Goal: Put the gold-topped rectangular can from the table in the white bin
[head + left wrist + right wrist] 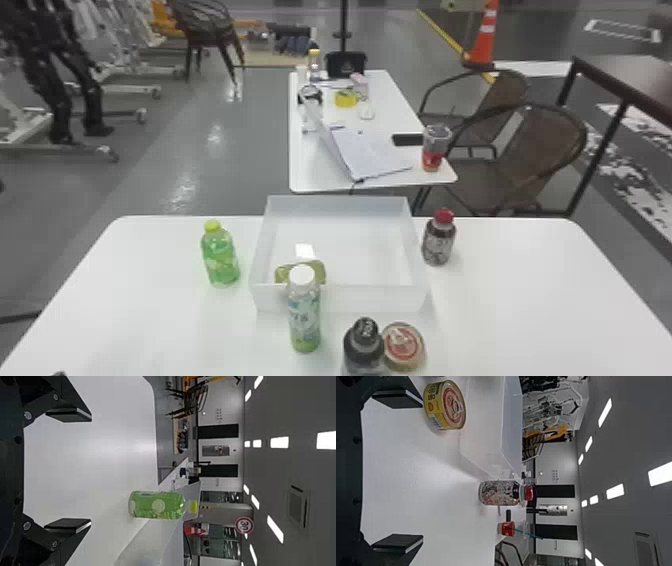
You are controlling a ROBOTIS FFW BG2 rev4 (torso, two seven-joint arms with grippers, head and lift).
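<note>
Gold-topped rectangular can sits inside the white bin, close to its near wall, so the task looks done; the bin's floor bears it, and no pincer holds it. Left of the bin, the left pincer is spread with nothing between its fingers, likely parked there to leave the bin free. Just outside the bin's left wall, the green bottle stands upright on the table. Before the near wall stands the white-capped bottle, partly hiding the can; that wall keeps the two apart. Farther right and nearer than the bin come the black-capped bottle and the round can. The red-capped bottle stands beside the bin's right wall. Nearer and right of the bin, the right pincer is spread and empty, probably because nothing remains to grip.
</note>
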